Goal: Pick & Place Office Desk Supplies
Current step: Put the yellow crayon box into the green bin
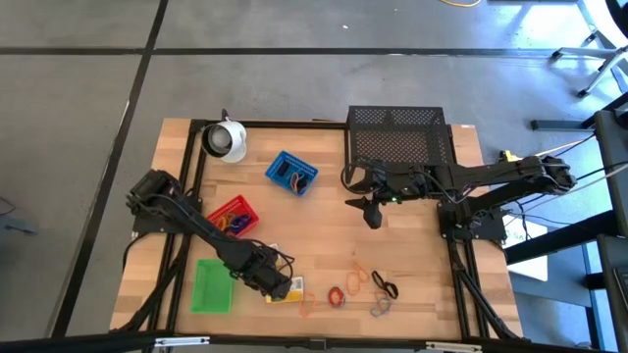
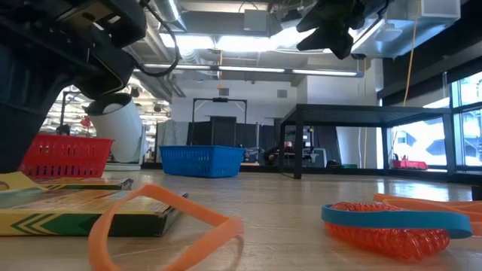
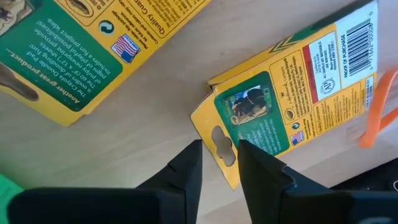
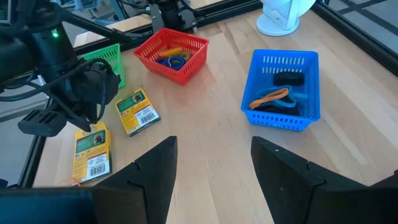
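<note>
Two yellow-green boxes [image 3: 292, 106] [image 3: 93, 50] lie flat on the table near its near edge. My left gripper [image 3: 219, 163] points down over the hang-tab end [image 3: 221, 142] of one box. Its fingers are open by a narrow gap, with the tab showing between them. The green tray [image 1: 211, 285] sits beside it, the red tray [image 1: 234, 216] and the blue tray [image 1: 291, 173] farther back, both holding loops. Several coloured loops [image 1: 358, 279] lie loose to the right. My right gripper [image 1: 371, 211] hangs open, raised above mid-table. My left gripper comes from above, pointing down, with one fingertip [image 3: 194, 155] at the box's side edge and the other [image 3: 249, 155] over its printed face at the hang-tab end. The box lies flat on the table. I cannot tell whether the fingertips touch it.
A large black wire-mesh rack [image 1: 397, 137] stands at the far right of the table. A white round object [image 1: 226, 139] stands at the far left. An orange loop [image 2: 162, 218] and a blue band over an orange coil [image 2: 392, 222] lie close to the near edge. Bare wood shows mid-table.
</note>
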Available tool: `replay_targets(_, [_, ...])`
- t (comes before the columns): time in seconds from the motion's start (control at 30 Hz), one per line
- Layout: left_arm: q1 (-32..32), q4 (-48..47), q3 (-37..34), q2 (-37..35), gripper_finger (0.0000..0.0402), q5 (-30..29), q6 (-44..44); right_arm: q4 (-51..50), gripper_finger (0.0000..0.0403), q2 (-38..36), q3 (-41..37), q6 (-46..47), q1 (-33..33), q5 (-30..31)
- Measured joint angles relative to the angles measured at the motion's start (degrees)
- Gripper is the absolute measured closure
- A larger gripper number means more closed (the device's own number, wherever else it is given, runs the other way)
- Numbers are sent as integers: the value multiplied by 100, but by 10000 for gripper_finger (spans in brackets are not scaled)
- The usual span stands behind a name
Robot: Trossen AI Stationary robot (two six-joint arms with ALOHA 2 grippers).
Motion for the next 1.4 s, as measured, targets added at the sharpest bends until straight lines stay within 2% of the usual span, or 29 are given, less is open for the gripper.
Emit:
replay_targets(0.1, [0,-28,0,26,286,-9,-36,0,195,0,0,117,0,-74])
replay_targets(0.23, [9,-39,-4,71,268,-13,-49,11,195,53,4,328,46,-523])
replay_targets(0.4, [67,42,-4,163,266,-17,-85,103,195,351,7,308,260,-522])
replay_targets(0.6, [141,72,-4,212,301,-12,1,299,195,824,4,444,448,-511])
replay_targets(0.9, [136,150,-4,210,394,-55,253,326,195,1093,4,503,612,-533])
replay_targets(1.17, [133,156,-2,49,399,-105,272,345,195,1093,4,499,612,-533])
replay_targets(1.4, [18,-107,7,-645,399,-917,273,345,195,1093,4,499,612,-533])
